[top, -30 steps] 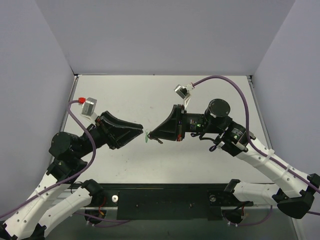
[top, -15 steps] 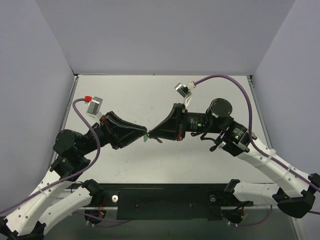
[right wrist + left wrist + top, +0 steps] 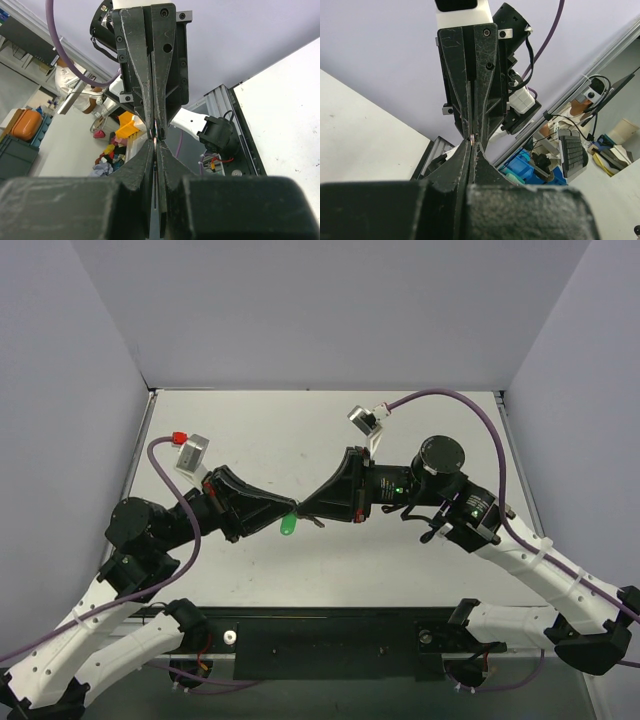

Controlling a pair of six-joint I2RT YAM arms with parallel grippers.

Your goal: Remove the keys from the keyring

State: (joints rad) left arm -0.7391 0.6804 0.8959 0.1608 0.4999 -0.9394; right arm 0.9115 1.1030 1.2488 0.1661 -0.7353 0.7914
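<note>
The keyring (image 3: 288,525) shows from above as a small, glossy, bright green oval of translucent plastic. It hangs tilted over the matte off-white table (image 3: 300,430). Its thin metal ring is too fine to make out.

Just above the green tag, the two arms meet nose to nose. The left gripper (image 3: 287,508) reaches in from the tag's left and the right gripper (image 3: 303,508) from its right. Both are black, wedge-shaped and tapered to narrow tips, and those tips touch or nearly touch directly over the tag.

Each wrist camera shows its own fingers (image 3: 465,165) as scuffed, dull black plastic, pressed together so that only a hairline slit remains. The opposing gripper faces it with its jaws drawn just as narrow. Screw heads dot its flat faces.

At the spot where the four fingertips converge, right by the tag's upper end, there is a thin sliver of pale grey metal that looks like the key (image 3: 471,136). It is slim, smooth and far smaller than the fingertips around it. Its round head is not visible.

Something is pinched there, but the views do not show which pair of fingers clamps the metal and which, if either, holds the ring. The green plastic is hidden in the left wrist view. In the right wrist view only a faint fleck shows at the seam.
</note>
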